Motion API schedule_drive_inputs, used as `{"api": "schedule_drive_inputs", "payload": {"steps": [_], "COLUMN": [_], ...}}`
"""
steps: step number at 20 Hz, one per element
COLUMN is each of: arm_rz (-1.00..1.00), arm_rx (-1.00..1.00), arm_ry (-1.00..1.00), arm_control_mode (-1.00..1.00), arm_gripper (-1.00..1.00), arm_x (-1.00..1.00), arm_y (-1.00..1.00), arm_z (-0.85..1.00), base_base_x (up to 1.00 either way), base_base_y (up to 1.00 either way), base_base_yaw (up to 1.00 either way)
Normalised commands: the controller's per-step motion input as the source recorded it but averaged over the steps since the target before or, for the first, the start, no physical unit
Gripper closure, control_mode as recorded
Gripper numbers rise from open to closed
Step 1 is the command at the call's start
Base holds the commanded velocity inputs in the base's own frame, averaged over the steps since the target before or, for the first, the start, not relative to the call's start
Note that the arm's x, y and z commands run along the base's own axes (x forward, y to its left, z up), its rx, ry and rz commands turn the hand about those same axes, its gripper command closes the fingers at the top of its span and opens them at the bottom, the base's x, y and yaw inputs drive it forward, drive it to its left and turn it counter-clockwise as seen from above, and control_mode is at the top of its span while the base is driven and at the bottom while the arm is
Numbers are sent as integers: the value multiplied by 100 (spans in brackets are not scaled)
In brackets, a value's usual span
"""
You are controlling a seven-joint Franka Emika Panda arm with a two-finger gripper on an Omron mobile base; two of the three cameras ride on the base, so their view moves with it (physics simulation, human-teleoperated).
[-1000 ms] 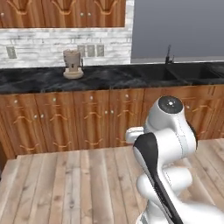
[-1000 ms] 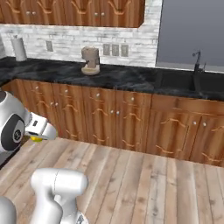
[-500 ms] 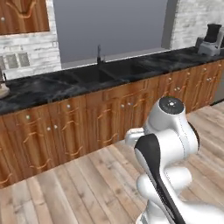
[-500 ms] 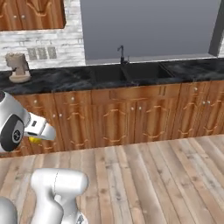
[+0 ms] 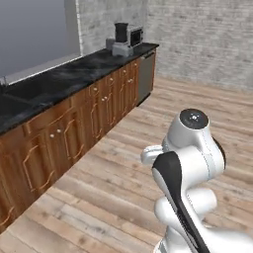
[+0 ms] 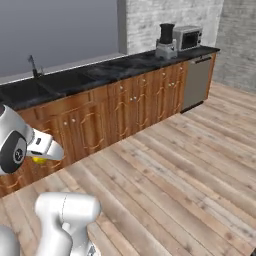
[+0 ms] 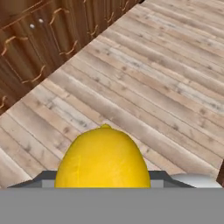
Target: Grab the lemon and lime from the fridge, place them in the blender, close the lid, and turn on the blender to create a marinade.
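The lemon (image 7: 103,164), bright yellow, fills the lower middle of the hand view between my fingertips. My gripper (image 6: 39,159) is shut on it and hangs at the left over the wooden floor, with a bit of yellow lemon (image 6: 37,160) showing under the white hand. Far along the dark counter stands the blender (image 6: 166,40), a grey base with a tall dark jar; the left base view has the blender (image 5: 121,37) at its top. At this distance the lid cannot be told apart from the jar. The lime and the fridge are out of view.
A long dark counter (image 6: 100,72) over wooden cabinets runs along the left. A tap (image 6: 32,65) stands at the sink, a microwave (image 6: 187,37) beside the blender, a grey dishwasher front (image 6: 195,82) below. Open plank floor (image 6: 190,165) stretches to the brick wall.
The whole picture has swung as the base turned: the counter now runs away at an angle and the blender has come into view. The lemon stays in the gripper.
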Motion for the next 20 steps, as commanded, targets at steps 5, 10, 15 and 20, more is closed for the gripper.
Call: {"api": "schedule_drive_inputs", "payload": {"steps": [5, 10, 15, 20], "arm_rz": [0, 0, 0, 0], "arm_rx": [0, 0, 0, 0], "arm_ry": [0, 0, 0, 0], "arm_control_mode": [100, 100, 100, 100], "arm_gripper": [100, 100, 100, 100], "arm_x": [0, 0, 0, 0], "arm_y": [0, 0, 0, 0], "arm_z": [0, 0, 0, 0], "base_base_x": [14, 78, 100, 100], "base_base_y": [15, 34, 59, 47], "base_base_yaw": [-82, -51, -18, -1]}}
